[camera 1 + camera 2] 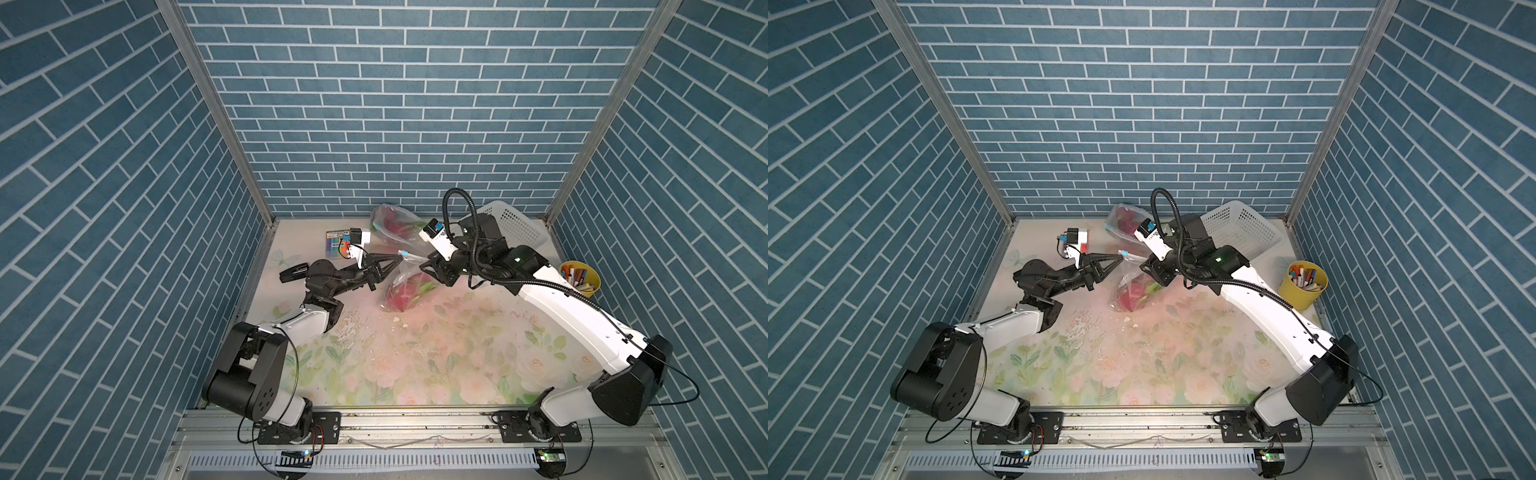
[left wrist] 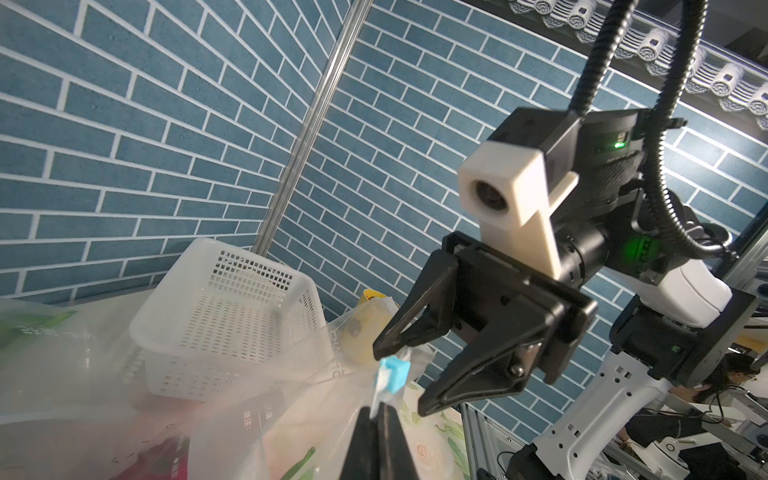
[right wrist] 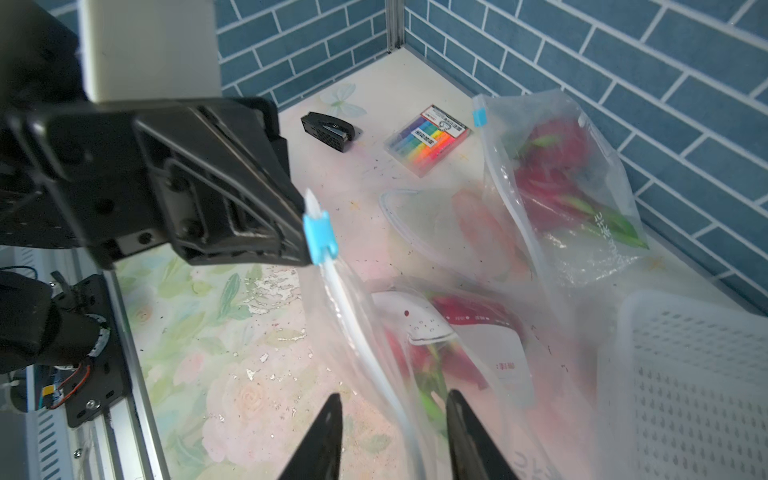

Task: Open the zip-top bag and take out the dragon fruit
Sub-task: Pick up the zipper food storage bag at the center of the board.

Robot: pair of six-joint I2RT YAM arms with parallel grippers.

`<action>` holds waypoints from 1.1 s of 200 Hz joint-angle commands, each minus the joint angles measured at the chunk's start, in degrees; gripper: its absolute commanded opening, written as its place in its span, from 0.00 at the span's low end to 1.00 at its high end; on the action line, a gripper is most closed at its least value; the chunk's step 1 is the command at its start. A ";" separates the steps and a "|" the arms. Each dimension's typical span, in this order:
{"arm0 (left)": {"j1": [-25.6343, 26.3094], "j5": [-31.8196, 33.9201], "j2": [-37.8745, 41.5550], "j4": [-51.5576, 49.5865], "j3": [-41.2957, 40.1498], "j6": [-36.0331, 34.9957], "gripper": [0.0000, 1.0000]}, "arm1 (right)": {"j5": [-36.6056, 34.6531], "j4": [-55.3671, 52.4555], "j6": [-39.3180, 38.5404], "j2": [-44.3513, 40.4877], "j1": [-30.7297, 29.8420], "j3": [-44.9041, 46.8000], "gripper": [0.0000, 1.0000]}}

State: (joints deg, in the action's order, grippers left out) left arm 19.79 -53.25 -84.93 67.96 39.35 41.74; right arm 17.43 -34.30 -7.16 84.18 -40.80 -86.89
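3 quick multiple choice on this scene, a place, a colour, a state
1. Where is the white basket? A far right corner B between the arm bases C near left corner
2. Slider colour on the held zip-top bag? A red B blue C yellow
3. The left gripper is A wide open B shut on the basket C shut on the bag's zip edge
Answers: 1 A, beside the back wall's right post; 2 B, blue in both wrist views; 3 C, tips pinch the strip beside the slider.
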 commanded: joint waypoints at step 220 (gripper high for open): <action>2.00 0.15 2.94 -5.96 1.69 -6.10 0.00 | 9.90 2.03 -0.32 7.40 -0.68 -7.42 0.11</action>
State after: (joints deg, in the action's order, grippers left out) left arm 21.30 -52.82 -83.24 61.10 39.97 36.56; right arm 26.28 -33.67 -7.77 91.09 -41.08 -92.97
